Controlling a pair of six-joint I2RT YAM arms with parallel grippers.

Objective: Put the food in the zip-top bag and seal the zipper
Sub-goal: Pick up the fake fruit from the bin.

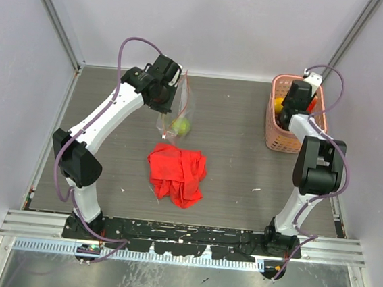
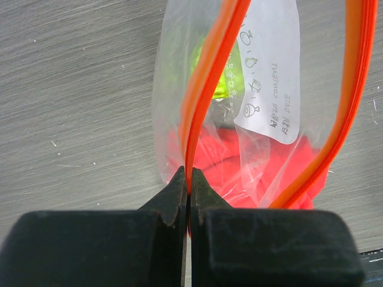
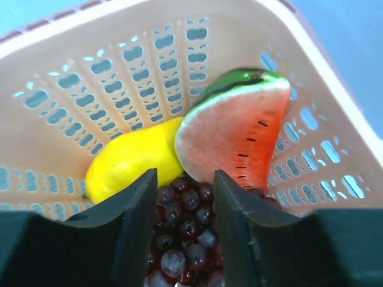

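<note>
Clenched on the zipper (image 2: 206, 89) of the clear bag (image 2: 170, 119) with the left tool (image 2: 189, 179), mouth agape; inside, a green fruit (image 2: 230, 78), just beyond a red cloth (image 1: 177, 173) on the tabletop (image 1: 243, 169). Down in the pink basket (image 3: 72, 89) with the right tool (image 3: 185, 197), released, astride the grapes (image 3: 182, 233), beside watermelon slice (image 3: 239, 131) and yellow fruit (image 3: 128, 158).

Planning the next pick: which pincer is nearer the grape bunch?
Right. The right pincer hangs open over the grape bunch in the basket; the left pincer is across the table, pinching the zipper.
</note>
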